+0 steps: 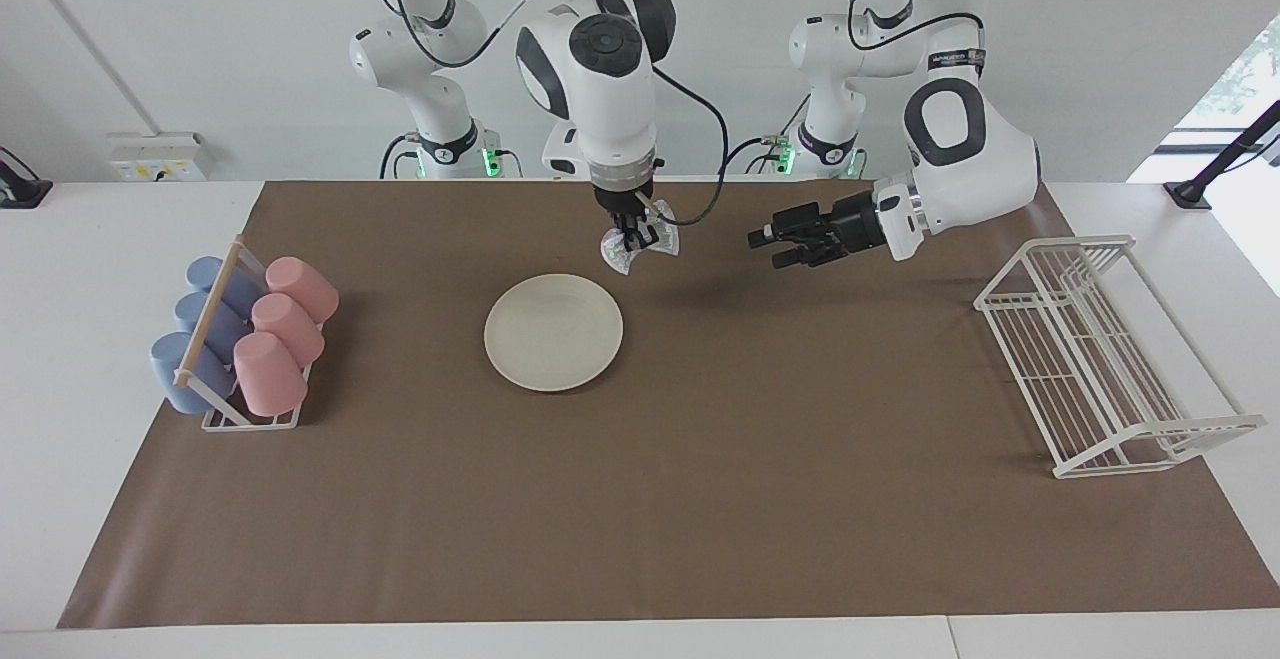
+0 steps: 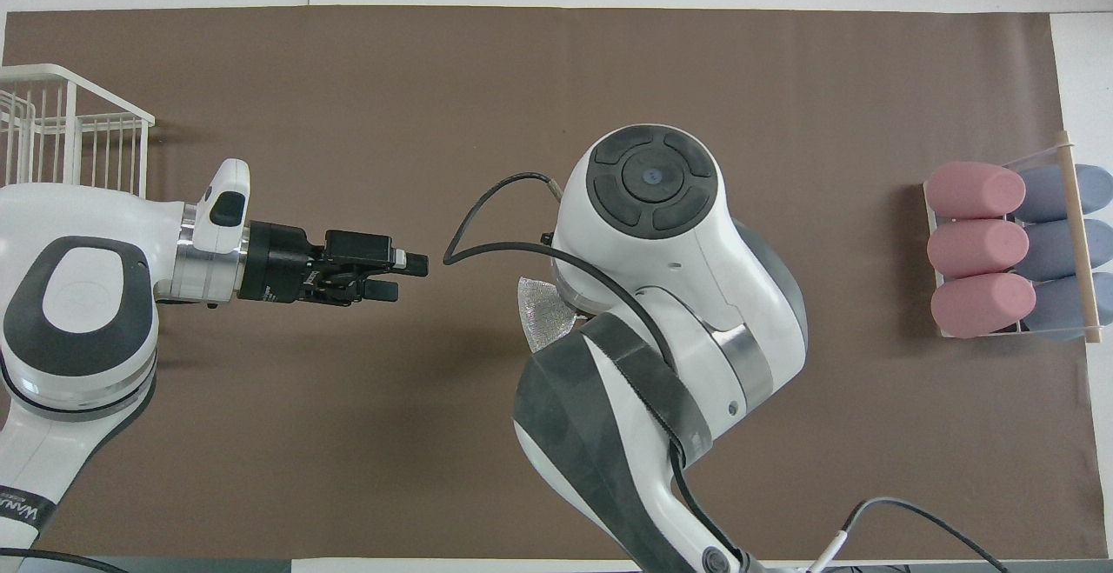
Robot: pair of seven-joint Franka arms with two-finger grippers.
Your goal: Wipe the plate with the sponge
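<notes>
The cream-white plate lies flat on the brown mat, bare, toward the right arm's end of the middle. My right gripper hangs in the air, shut on the silvery speckled sponge, over the mat beside the plate's edge on the robots' side. In the overhead view the right arm hides the plate, and only a corner of the sponge shows. My left gripper points sideways toward the sponge, open and holding nothing, also seen as left gripper.
A rack of pink and blue cups stands at the right arm's end of the mat. A white wire rack stands at the left arm's end. Brown mat covers the table.
</notes>
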